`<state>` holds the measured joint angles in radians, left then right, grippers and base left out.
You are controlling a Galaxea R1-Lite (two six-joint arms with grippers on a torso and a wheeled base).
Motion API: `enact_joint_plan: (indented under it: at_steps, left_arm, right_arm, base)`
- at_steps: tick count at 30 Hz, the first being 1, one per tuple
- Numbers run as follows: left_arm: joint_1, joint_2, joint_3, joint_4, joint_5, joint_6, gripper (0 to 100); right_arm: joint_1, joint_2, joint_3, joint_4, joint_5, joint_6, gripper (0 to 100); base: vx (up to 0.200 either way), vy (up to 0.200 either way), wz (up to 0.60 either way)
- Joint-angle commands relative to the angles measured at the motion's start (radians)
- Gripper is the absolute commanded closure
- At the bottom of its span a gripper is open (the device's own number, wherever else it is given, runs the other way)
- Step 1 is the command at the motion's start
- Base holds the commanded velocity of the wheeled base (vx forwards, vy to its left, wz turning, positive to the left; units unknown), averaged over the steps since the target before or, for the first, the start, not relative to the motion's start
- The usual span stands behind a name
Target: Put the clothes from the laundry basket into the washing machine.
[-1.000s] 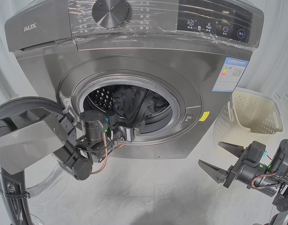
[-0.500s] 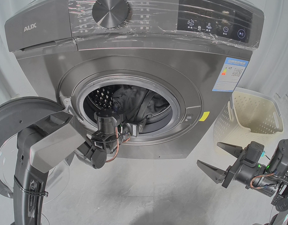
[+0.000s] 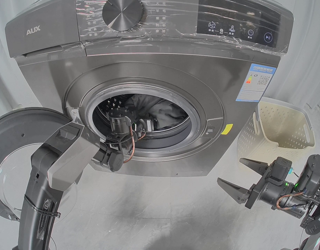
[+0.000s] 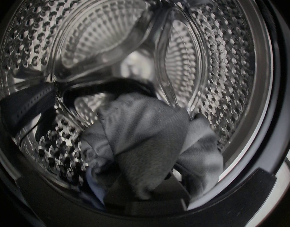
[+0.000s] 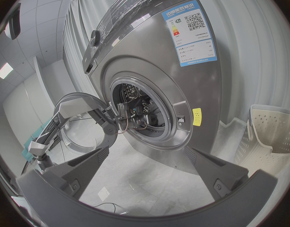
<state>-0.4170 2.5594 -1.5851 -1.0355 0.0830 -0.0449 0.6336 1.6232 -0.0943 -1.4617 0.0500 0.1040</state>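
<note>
Loading step: over the last second the left arm has gone deeper into the washing machine (image 3: pixel 149 63). Its wrist was at the lower lip of the opening and is now inside the mouth.
Left gripper (image 3: pixel 149 124): inside the machine's drum, up against the clothes (image 4: pixel 145 136). Its fingers grip the cloth.
Clothes: a grey bundle low in the machine's drum, toward the front. The dark fold that hung across the opening now lies farther in.
Right gripper (image 3: pixel 229 171): low, off the machine's right front corner, fingers spread wide and holding nothing. It has barely shifted.
Laundry basket (image 3: pixel 299 110): beside the machine's right flank, with no clothes visible in it.
Door (image 3: pixel 14 139): swung open at the machine's left.
Meaning: the load is probably all in. What seems left is letting go and backing out without dragging cloth over the lip.
</note>
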Motion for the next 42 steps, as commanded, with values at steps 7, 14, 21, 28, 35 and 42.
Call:
enact_joint_plan:
  at_steps: [7, 14, 21, 28, 35, 42]
  left_arm:
    - [0.06, 0.094, -0.259, 0.029, 0.063, -0.016, 100]
    - [0.046, 0.073, -0.222, 0.048, 0.075, -0.02, 0]
    - [0.03, 0.013, -0.095, 0.052, 0.073, -0.029, 0]
    - [0.017, -0.076, 0.056, 0.046, 0.063, -0.029, 0]
    - [-0.06, -0.355, 0.43, 0.04, 0.029, -0.03, 0]
    - [-0.166, -0.588, 0.726, 0.014, -0.003, -0.03, 0]
  right_arm:
    - [0.006, 0.009, -0.001, 0.0, 0.002, 0.0, 0]
    - [0.005, 0.007, -0.001, -0.002, 0.004, 0.002, 0]
    - [0.006, 0.007, -0.004, -0.002, 0.004, 0.002, 0]
    - [0.006, 0.007, -0.007, -0.002, 0.004, 0.003, 0]
    - [0.005, 0.007, -0.007, -0.002, 0.004, 0.003, 0]
    - [0.006, 0.006, -0.005, -0.002, 0.001, 0.003, 0]
  base:
    - [0.0, 0.0, 0.0]
    - [0.0, 0.0, 0.0]
    - [0.0, 0.0, 0.0]
    - [0.0, 0.0, 0.0]
    - [0.0, 0.0, 0.0]
    - [0.0, 0.0, 0.0]
